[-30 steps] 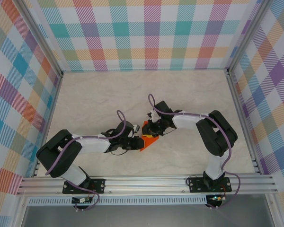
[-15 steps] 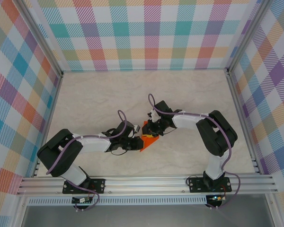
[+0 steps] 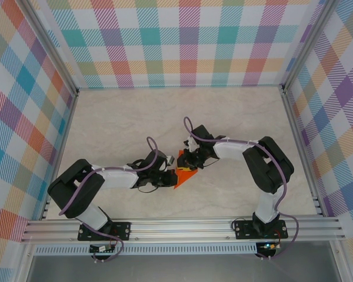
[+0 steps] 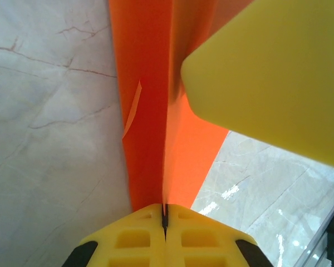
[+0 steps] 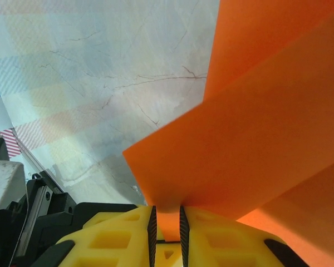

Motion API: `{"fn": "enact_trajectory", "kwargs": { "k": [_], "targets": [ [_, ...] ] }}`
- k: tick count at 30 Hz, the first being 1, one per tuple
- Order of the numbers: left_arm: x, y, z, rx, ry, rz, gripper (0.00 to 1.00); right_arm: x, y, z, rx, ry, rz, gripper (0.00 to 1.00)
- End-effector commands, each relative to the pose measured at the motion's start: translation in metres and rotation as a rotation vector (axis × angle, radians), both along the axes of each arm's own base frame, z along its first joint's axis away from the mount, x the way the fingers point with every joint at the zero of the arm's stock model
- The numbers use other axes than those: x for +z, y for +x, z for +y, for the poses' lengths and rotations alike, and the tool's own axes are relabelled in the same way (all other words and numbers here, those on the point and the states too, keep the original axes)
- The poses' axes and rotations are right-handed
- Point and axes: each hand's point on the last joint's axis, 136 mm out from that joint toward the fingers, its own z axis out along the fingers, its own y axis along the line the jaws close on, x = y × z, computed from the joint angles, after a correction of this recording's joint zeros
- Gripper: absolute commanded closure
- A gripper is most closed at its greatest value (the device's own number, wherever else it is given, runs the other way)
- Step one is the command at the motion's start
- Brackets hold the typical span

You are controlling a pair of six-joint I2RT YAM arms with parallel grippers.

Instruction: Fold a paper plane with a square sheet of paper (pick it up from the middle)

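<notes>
Top external view: the folded orange paper (image 3: 184, 177) sits near the middle of the table (image 3: 117, 123), toward the near edge, in the same spot as a second ago. The left claw (image 3: 172, 174) meets it from the left, and that arm has nudged slightly downward. The right claw (image 3: 188, 166) meets it from the far side. In the left wrist view, the left claw (image 4: 165, 214) is pinched tight on a crease of the paper (image 4: 147, 111). In the right wrist view, the right claw (image 5: 166, 214) is partly open at the paper's edge.
</notes>
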Motion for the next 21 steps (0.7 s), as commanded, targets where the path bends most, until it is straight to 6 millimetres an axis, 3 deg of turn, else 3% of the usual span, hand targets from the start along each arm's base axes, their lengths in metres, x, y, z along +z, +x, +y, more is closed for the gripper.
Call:
{"fn": "enact_trajectory", "kwargs": {
  "k": [1,15,21],
  "targets": [
    [0.004,0.003,-0.004,-0.027,-0.033,0.003,0.98,-0.003,0.005,0.003,0.016,-0.015,-0.018,0.79],
    [-0.004,0.002,0.002,-0.014,-0.036,0.038,0.96,-0.018,0.01,-0.006,-0.015,-0.093,-0.018,0.8],
    [-0.007,0.0,0.001,-0.026,-0.039,0.058,0.99,-0.007,0.01,-0.012,-0.031,-0.099,-0.056,0.79]
  ]
}}
